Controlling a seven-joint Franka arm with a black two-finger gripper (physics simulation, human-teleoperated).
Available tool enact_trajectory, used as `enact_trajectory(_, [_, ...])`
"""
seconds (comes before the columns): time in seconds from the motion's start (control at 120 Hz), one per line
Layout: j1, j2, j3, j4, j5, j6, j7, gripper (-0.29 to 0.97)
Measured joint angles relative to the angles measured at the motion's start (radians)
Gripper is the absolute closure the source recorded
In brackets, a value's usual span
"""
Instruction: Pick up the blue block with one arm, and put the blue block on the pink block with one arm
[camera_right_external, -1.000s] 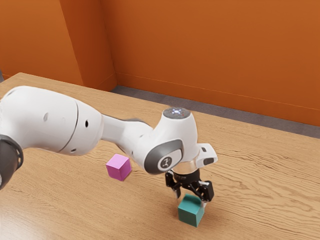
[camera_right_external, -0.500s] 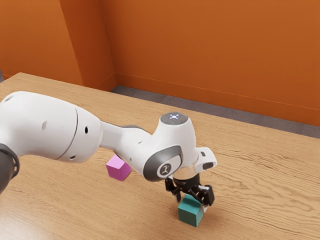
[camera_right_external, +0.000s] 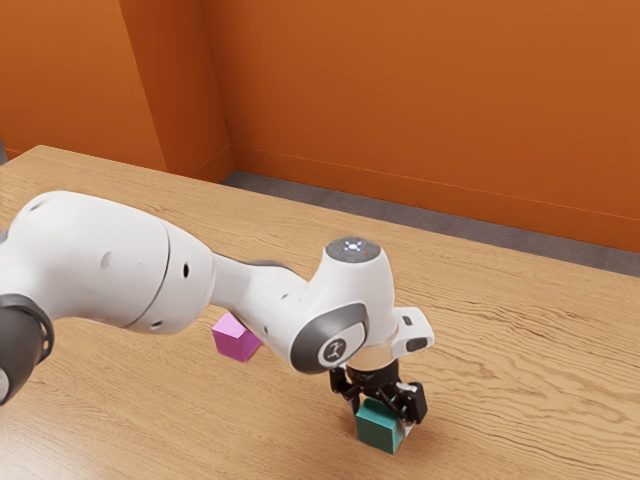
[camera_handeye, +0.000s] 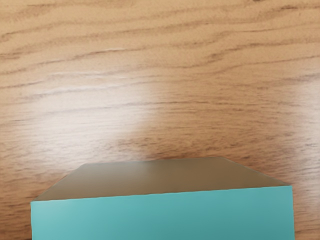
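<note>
My forearm (camera_right_external: 250, 290) covers the upper part of the pink block (camera_right_external: 232, 342), so I cannot tell how its top face lies. My gripper (camera_right_external: 384, 402) sits over the blue block (camera_right_external: 380, 432) and hides its top. In the wrist view that block runs off the lower edge, its near side cut away. The table (camera_right_external: 520, 330) loses its near edge and far right corner beyond the exterior view. My shoulder is cut off at the exterior view's left.

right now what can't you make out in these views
pink block: exterior view, upper part hidden behind the arm.
blue block: exterior view, top covered by the gripper.
blue block: wrist view, near part cut off by the picture's edge.
arm: base cut off at the exterior view's left.
</note>
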Motion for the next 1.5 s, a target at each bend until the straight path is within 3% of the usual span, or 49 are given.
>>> enact_trajectory(0.15, [-0.002,0.001,0.001,0.001,-0.001,0.002,0.002,0.03])
enact_trajectory(0.267, [-0.003,0.000,0.001,0.001,-0.001,0.002,0.004,0.09])
enact_trajectory(0.475, [-0.006,-0.001,0.002,0.001,0.003,0.003,0.001,0.32])
enact_trajectory(0.7, [-0.007,-0.003,0.004,0.001,0.009,0.004,-0.017,0.36])
enact_trajectory(0.992, [-0.079,-0.079,0.154,-0.005,0.039,-0.013,-0.040,0.39])
enact_trajectory(1.258, [-0.100,-0.292,0.380,-0.029,0.258,-0.126,0.015,0.39])
enact_trajectory(1.5, [-0.074,-0.370,0.474,-0.055,0.345,-0.233,0.201,0.39])
